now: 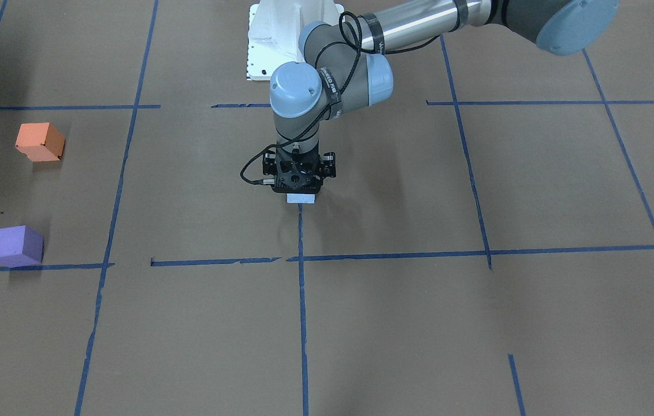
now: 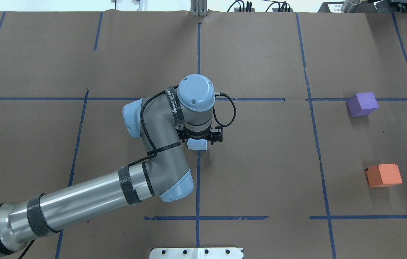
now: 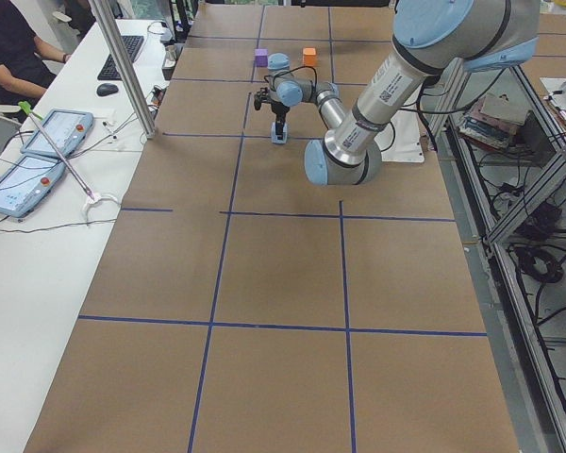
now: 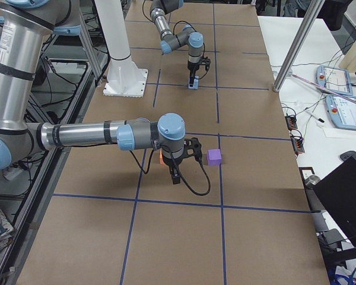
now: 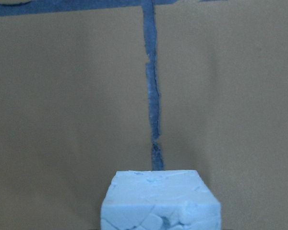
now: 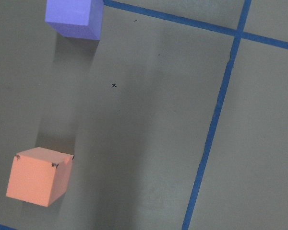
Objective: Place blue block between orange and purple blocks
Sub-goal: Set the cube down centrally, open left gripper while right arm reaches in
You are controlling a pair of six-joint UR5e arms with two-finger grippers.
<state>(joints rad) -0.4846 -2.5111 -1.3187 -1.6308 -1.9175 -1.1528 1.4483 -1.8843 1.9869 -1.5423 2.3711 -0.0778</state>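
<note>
The light blue block (image 2: 197,144) sits between the fingers of my left gripper (image 2: 198,142) near the table's middle, at the end of a blue tape line. The gripper points straight down and is opening around the block; its fingers are hidden under the wrist. The block fills the bottom of the left wrist view (image 5: 159,201). The purple block (image 2: 362,104) and the orange block (image 2: 383,175) stand apart at the far right. My right gripper (image 4: 174,175) shows only in the exterior right view, near those two blocks; I cannot tell whether it is open.
Brown paper with a grid of blue tape lines (image 2: 198,180) covers the table. The white robot base plate (image 2: 196,253) lies at the near edge. A gap of bare paper with a small black mark (image 6: 114,85) lies between the purple block (image 6: 74,18) and the orange block (image 6: 37,176).
</note>
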